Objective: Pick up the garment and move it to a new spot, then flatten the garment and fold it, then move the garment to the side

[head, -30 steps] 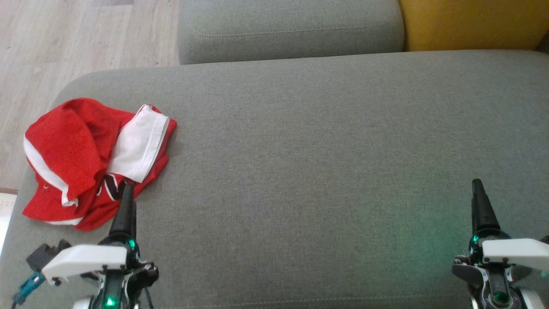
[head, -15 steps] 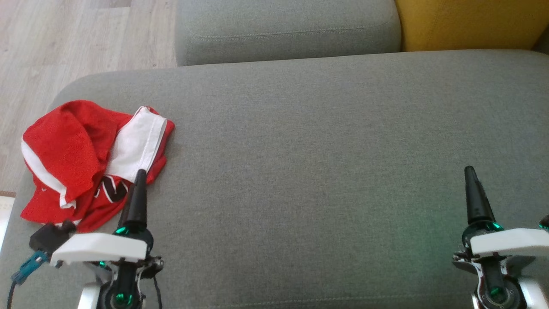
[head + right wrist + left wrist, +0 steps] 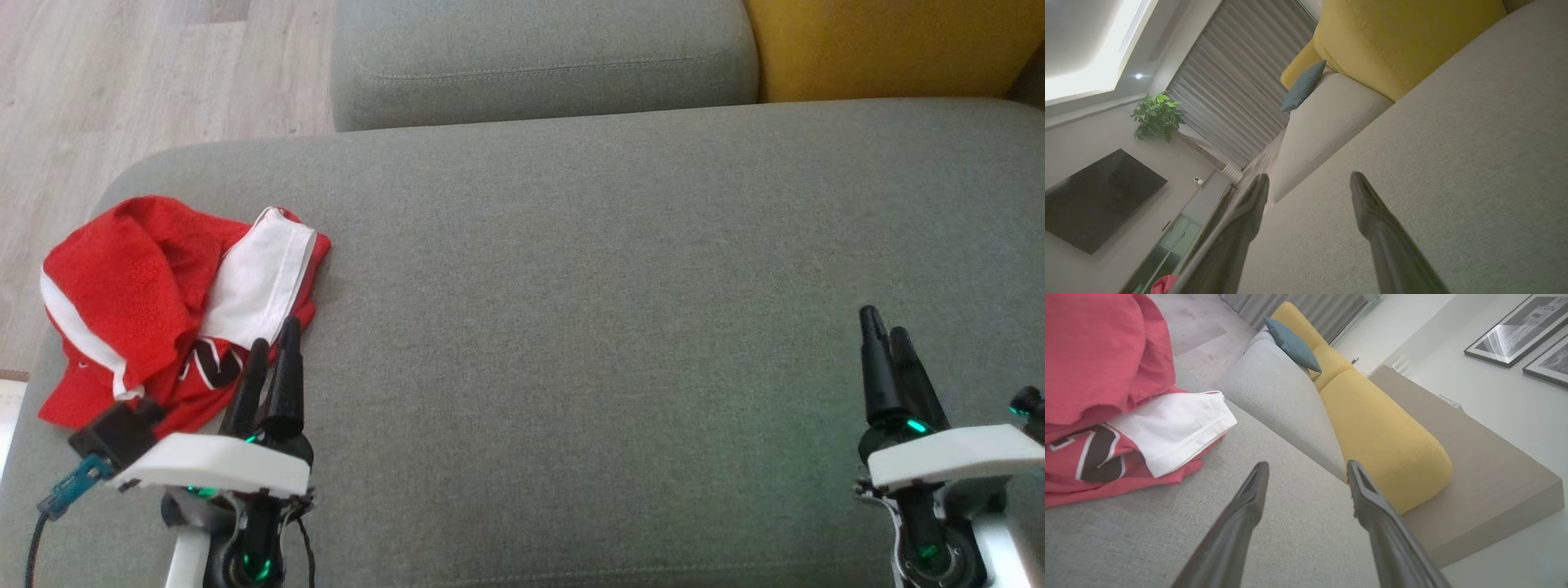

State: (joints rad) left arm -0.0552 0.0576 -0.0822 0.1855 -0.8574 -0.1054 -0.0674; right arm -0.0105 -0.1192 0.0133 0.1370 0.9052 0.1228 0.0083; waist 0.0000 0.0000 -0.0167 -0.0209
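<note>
- Lying in a crumpled heap at the left end of the wide grey fabric sofa seat (image 3: 571, 286), the red and white jersey garment (image 3: 135, 278) has a white panel folded over its right side. A dark printed figure edged in white shows along its near edge.
- Pale wooden plank floor (image 3: 122, 82) runs beyond the seat's rounded left corner.
- The left end effector (image 3: 275, 333) has its two long dark fingers spread apart and grips nothing. In the head view its tips overlap the garment's near right edge. In the left wrist view they hang over bare seat fabric just beside the heap, apart from it.
- A grey padded back cushion (image 3: 539, 57) lies along the far side of the seat.
- The right end effector (image 3: 883, 322) sits low over the right part of the seat, well apart from the garment. In the right wrist view its fingers are spread, with only grey upholstery between them.
- A mustard-yellow fabric cushion (image 3: 890, 45) fills the far right corner, touching the grey back cushion.
</note>
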